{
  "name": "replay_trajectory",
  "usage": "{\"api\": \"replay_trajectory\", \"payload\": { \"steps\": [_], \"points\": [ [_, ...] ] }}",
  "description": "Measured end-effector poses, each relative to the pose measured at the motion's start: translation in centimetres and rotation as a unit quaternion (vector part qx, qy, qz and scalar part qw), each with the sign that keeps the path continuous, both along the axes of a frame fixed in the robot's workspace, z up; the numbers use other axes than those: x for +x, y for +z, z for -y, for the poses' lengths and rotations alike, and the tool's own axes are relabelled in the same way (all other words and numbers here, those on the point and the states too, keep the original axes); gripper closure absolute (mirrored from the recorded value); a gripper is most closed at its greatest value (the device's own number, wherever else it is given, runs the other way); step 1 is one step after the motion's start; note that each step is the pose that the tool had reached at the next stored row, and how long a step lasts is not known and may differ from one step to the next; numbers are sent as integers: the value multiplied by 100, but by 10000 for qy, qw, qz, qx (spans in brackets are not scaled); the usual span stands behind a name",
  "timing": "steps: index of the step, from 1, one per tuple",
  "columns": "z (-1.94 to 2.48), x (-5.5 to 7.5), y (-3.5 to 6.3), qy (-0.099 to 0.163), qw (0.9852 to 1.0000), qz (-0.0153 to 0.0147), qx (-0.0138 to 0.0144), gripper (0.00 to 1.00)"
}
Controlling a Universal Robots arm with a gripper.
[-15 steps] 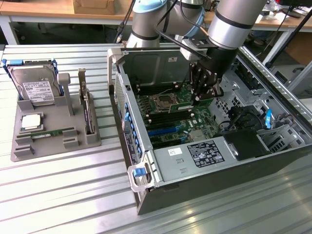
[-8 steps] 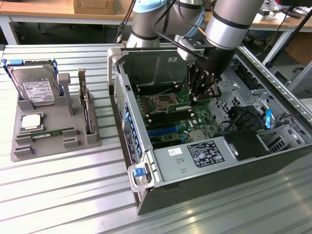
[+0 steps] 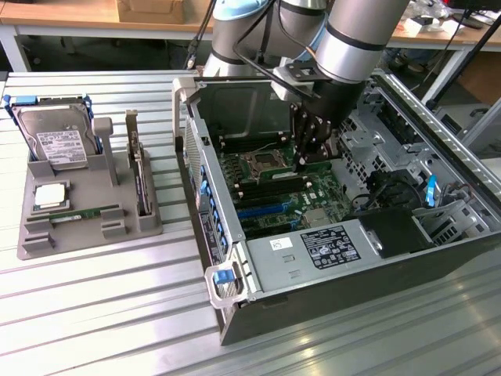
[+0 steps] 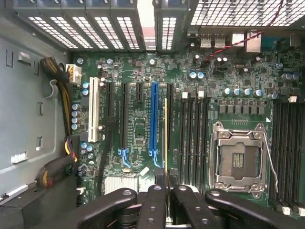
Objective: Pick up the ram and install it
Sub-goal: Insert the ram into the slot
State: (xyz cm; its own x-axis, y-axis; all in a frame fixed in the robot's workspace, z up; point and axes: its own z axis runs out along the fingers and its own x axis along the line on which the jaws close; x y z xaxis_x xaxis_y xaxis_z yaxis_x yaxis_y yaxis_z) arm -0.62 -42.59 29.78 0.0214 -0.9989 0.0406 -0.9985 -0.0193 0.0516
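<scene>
My gripper hangs inside the open computer case, low over the green motherboard. In the wrist view the gripper is shut on the ram, which shows edge-on as a thin gold-green strip between the black fingers. The strip lies between the blue slot and the bank of black memory slots beside the empty CPU socket. Whether the ram touches the board I cannot tell. Another green memory stick stands on its long edge in the grey holder.
The grey holder at the exterior view's left also carries a silver hard drive, a CPU and an upright expansion card. Case walls, drive cage and cables crowd the gripper.
</scene>
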Motion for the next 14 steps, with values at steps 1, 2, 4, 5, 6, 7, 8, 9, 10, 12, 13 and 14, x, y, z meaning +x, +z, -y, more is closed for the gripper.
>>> {"api": "replay_trajectory", "payload": {
  "steps": [1, 2, 4, 5, 6, 7, 8, 9, 10, 12, 13, 14],
  "points": [
    [-3, -1, -16, -189, 9998, 0, -1, 88],
    [-6, 0, -21, -197, 9998, 0, -2, 88],
    [-62, 12, -35, -198, 9998, -1, -1, 88],
    [-102, 13, -45, -197, 9998, -1, -1, 88],
    [-111, 14, -67, -196, 9998, 0, -1, 88],
    [-116, 13, -106, -197, 9998, -4, -2, 88],
    [-125, 13, -141, -197, 9998, -6, -2, 88],
    [-166, 13, -162, -197, 9998, -6, -2, 88],
    [-193, 13, -166, -197, 9998, -7, -3, 88],
    [-195, 11, -190, -197, 9998, -7, -3, 88],
    [-195, 9, -203, -197, 9998, -6, -3, 88],
    [-195, 8, -235, -197, 9998, -7, -4, 88]
  ]
}}
